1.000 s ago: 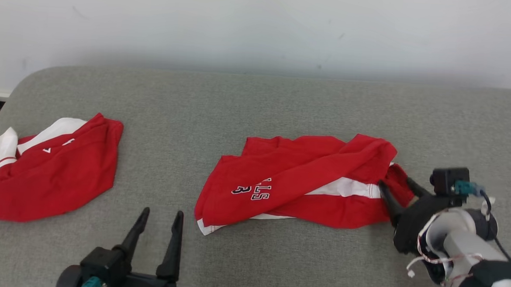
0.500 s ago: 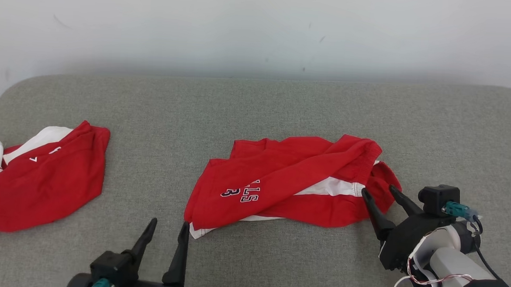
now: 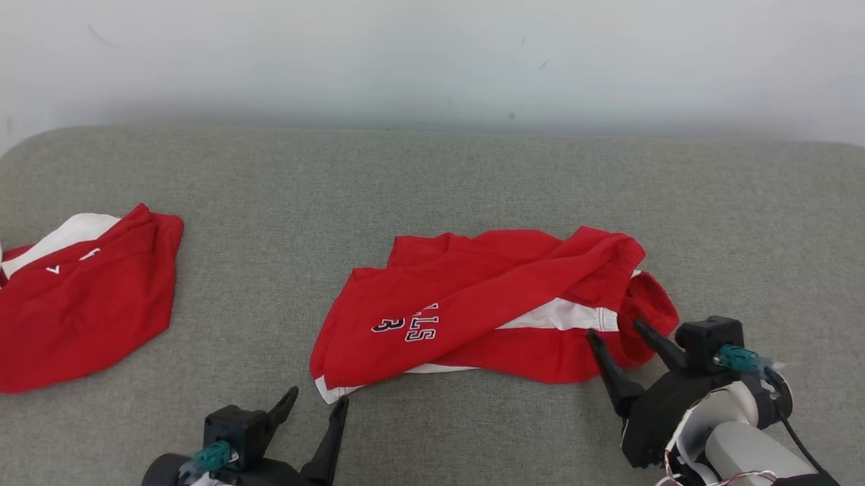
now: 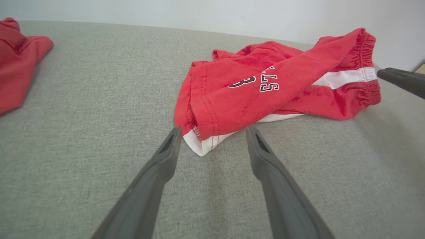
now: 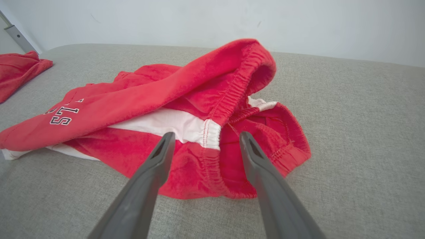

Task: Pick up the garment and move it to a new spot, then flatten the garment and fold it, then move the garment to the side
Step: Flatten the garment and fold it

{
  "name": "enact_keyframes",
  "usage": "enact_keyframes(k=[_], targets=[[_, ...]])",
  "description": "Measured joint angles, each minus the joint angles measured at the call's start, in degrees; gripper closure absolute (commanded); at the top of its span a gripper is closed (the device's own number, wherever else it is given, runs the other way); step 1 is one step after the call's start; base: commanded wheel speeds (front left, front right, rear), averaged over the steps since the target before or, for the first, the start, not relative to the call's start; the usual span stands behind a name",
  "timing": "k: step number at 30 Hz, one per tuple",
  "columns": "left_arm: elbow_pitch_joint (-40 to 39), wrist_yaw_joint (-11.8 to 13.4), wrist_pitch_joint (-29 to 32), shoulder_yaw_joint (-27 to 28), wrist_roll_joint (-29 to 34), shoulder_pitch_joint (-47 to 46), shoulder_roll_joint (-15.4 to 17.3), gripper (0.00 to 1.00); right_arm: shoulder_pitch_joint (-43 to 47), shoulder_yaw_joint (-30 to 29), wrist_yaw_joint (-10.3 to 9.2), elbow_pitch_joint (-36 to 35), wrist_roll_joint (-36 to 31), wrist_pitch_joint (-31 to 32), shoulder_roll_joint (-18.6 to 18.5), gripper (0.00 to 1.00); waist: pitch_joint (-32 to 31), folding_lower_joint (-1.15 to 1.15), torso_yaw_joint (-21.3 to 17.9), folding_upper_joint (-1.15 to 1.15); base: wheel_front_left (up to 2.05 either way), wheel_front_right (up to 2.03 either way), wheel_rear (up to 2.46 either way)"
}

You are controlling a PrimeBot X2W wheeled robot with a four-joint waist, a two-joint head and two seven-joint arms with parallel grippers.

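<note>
The garment (image 3: pixel 488 305), red shorts with a white side stripe and dark lettering, lies crumpled in the middle of the grey padded surface (image 3: pixel 435 184). My left gripper (image 3: pixel 317 398) is open just in front of the garment's white-hemmed near corner. In the left wrist view that corner of the garment (image 4: pixel 265 86) sits between the tips of the left gripper (image 4: pixel 213 130). My right gripper (image 3: pixel 614 328) is open at the elastic waistband end. In the right wrist view the right gripper (image 5: pixel 206 134) has a finger on either side of the garment's (image 5: pixel 149 96) waistband seam, nothing pinched.
A second red and white piece of clothing (image 3: pixel 66 305) lies bunched at the far left of the surface, also in the left wrist view (image 4: pixel 16 66). A pale wall (image 3: pixel 443 43) runs behind. Bare grey padding lies right of and behind the shorts.
The head camera has shifted a little. My left gripper has come right to the shorts' hem corner. My right gripper has moved in over the waistband end. Both stay open.
</note>
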Motion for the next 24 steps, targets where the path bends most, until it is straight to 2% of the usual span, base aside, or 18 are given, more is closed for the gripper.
enact_keyframes(k=[5, 20, 21, 22, 23, 24], targets=[[4.89, -1.51, 1.66, -0.78, 0.00, -2.60, -0.20, 0.00, -1.41, 1.38, -0.53, -0.07, -1.35, 1.46, 0.54, 0.00, 0.68, 0.00, -0.56, 0.00, 0.00, 0.00, 0.00], [15.18, -3.49, 2.50, -0.66, -1.02, -7.91, -2.15, 0.00, -2.53, 2.34, -1.47, 0.41, -1.56, 3.50, 2.45, 0.00, 2.01, 0.00, -1.94, 0.00, 0.00, 0.00, 0.00], [15.47, -3.49, 2.24, -0.52, -1.04, -8.26, -2.27, 0.29, -2.54, 2.41, -1.47, 0.51, -1.56, 3.76, 2.56, 0.00, 2.05, 0.00, -1.95, 0.00, 0.00, 0.00, 0.00], [15.90, -3.49, 2.05, -0.36, -1.22, -8.62, -2.44, 0.68, -2.54, 2.43, -1.47, 0.63, -1.55, 3.91, 2.71, 0.15, 2.09, 0.00, -1.95, 0.00, 0.00, 0.00, 0.00], [16.57, -3.50, 2.04, -0.33, -1.37, -9.09, -2.70, 0.82, -2.59, 2.54, -1.47, 0.78, -1.56, 3.97, 2.91, 0.51, 2.12, 0.00, -1.95, 0.00, 0.00, 0.00, 0.00], [17.03, -3.54, 1.99, -0.27, -1.45, -9.38, -2.93, 0.92, -2.73, 2.86, -1.48, 0.94, -1.66, 4.01, 3.07, 0.62, 2.17, 0.00, -1.93, 0.00, 0.00, 0.00, 0.00]])
